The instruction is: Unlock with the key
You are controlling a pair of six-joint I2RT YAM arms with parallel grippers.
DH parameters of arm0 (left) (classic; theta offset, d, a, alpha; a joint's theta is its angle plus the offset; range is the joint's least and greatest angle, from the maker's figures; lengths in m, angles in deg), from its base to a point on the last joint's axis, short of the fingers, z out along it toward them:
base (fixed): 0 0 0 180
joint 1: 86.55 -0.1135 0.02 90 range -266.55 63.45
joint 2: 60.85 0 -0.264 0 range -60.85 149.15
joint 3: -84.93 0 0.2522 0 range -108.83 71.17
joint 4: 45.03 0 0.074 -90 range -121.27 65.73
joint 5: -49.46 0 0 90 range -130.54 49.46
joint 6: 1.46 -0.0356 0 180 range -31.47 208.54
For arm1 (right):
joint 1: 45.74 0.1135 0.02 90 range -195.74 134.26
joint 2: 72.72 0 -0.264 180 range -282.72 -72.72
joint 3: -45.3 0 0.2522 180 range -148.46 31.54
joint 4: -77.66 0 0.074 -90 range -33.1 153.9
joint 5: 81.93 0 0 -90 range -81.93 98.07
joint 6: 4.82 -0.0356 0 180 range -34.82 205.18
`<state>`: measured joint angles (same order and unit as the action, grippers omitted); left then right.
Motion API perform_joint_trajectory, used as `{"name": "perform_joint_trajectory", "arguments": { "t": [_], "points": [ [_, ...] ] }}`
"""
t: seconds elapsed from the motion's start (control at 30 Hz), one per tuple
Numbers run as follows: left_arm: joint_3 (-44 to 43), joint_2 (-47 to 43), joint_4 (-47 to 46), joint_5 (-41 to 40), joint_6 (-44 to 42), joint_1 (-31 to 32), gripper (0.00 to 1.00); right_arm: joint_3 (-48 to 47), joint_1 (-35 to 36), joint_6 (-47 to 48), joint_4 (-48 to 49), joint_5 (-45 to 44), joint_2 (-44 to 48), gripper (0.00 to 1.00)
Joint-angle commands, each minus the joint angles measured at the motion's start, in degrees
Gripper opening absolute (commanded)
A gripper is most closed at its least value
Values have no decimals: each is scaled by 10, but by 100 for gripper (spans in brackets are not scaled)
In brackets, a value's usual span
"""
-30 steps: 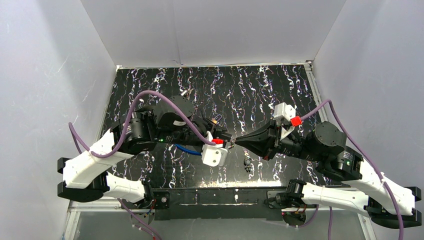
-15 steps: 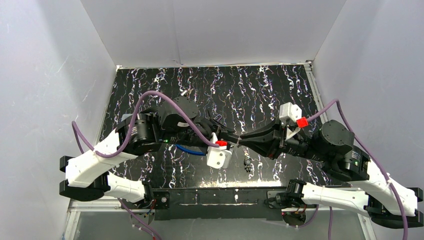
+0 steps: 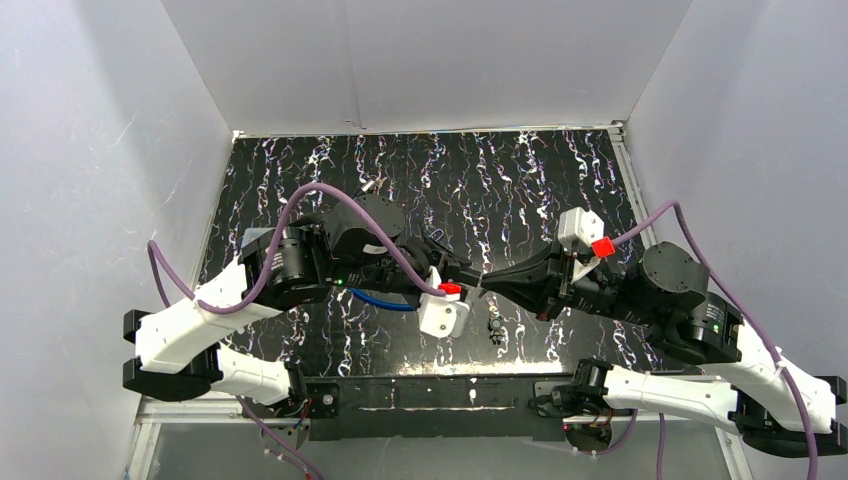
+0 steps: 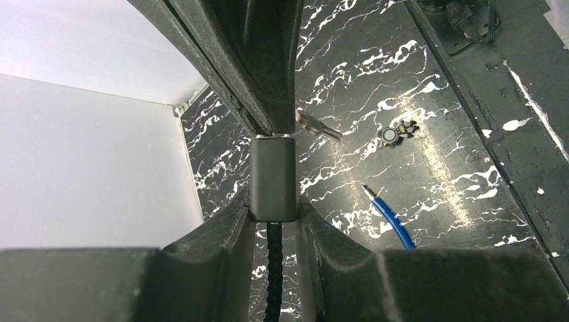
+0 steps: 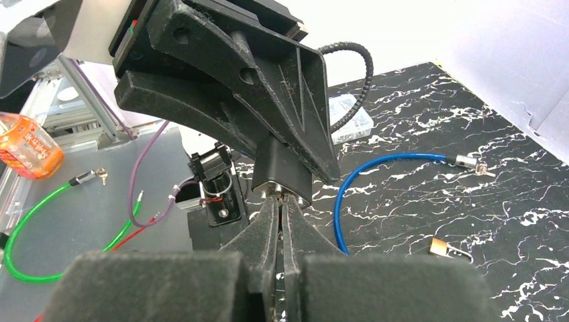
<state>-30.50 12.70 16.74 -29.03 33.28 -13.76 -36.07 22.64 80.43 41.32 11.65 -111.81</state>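
Observation:
My left gripper (image 4: 272, 209) is shut on the black lock body (image 4: 272, 176), whose black ribbed cable (image 4: 274, 268) hangs down between the fingers. In the right wrist view the lock (image 5: 284, 168) points its metal face at my right gripper (image 5: 282, 201). That gripper's fingers are pressed together right at the face, pinching the key. Only a thin sliver of the key shows between them. In the left wrist view a silvery bit of metal (image 4: 319, 126) juts out where the right fingers meet the lock. From above, both grippers (image 3: 458, 276) (image 3: 482, 285) meet tip to tip over the middle of the table.
A blue cable (image 5: 349, 194) with a small key at its end (image 5: 471, 163) curves across the black marbled table (image 3: 520, 180). A brass padlock (image 5: 446, 248) and a small black key piece (image 3: 494, 326) lie near it. White walls enclose the table.
Both arms have shifted slightly to the right, still joined at the lock. The right fingers parted for a moment and are closed again at the lock's face.

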Motion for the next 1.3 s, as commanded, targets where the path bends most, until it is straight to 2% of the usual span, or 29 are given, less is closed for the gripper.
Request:
{"name": "perform_joint_trajectory", "arguments": {
  "t": [0.0,0.3,0.5,0.8,1.27],
  "points": [
    [-15,-17,-21,27,-40,18,0,12,-3,-20,4,-59,16,1],
    [-3,-20,-25,-17,-142,44,0,39,-4,-74,36,-53,23,1],
    [6,-25,-50,-49,-178,58,0,50,-4,-99,50,-64,32,1],
    [52,-43,-118,-86,-206,71,0,71,-4,-125,83,-86,55,1],
    [58,-54,-127,-97,-193,79,0,44,-4,-148,77,-95,72,1]
  ]
}}
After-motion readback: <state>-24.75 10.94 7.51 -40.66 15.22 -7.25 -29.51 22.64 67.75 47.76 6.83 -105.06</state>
